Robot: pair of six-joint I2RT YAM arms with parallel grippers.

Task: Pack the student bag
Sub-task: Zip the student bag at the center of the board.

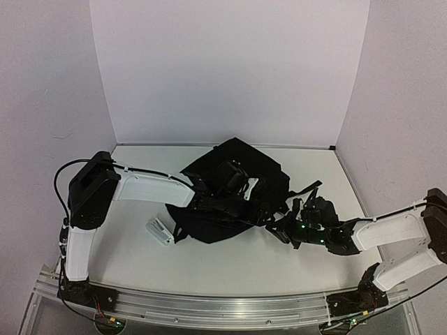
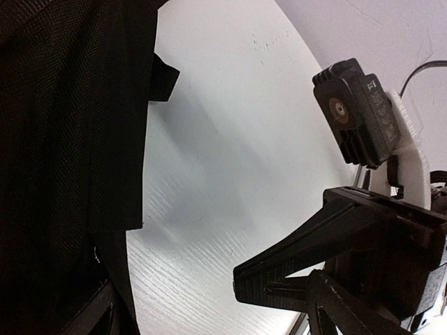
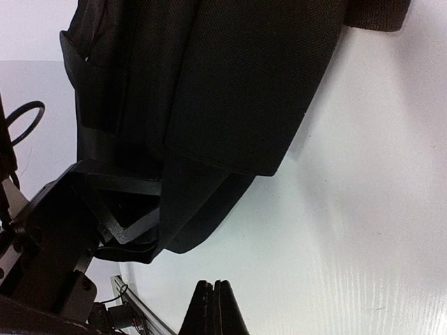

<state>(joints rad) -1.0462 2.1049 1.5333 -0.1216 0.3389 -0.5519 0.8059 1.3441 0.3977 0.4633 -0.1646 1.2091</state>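
The student bag (image 1: 237, 174), a soft black backpack, lies crumpled in the middle of the table with its straps (image 1: 304, 190) trailing right. My left gripper (image 1: 241, 202) hovers over the bag's near part, dark against dark fabric. In the left wrist view the gripper (image 2: 171, 289) is open over bare table, holding nothing, with one finger (image 2: 293, 262) at lower right and the bag (image 2: 70, 139) filling the left. My right gripper (image 1: 288, 229) sits at the bag's right edge by the straps. In its wrist view the gripper (image 3: 215, 307) is shut and empty, just short of the bag (image 3: 209, 84).
A small white object (image 1: 159, 232) lies on the table left of the bag. White walls close the back and both sides. An aluminium rail (image 1: 223, 307) runs along the near edge. A black wrist camera (image 2: 356, 112) on an arm shows at the left wrist view's upper right.
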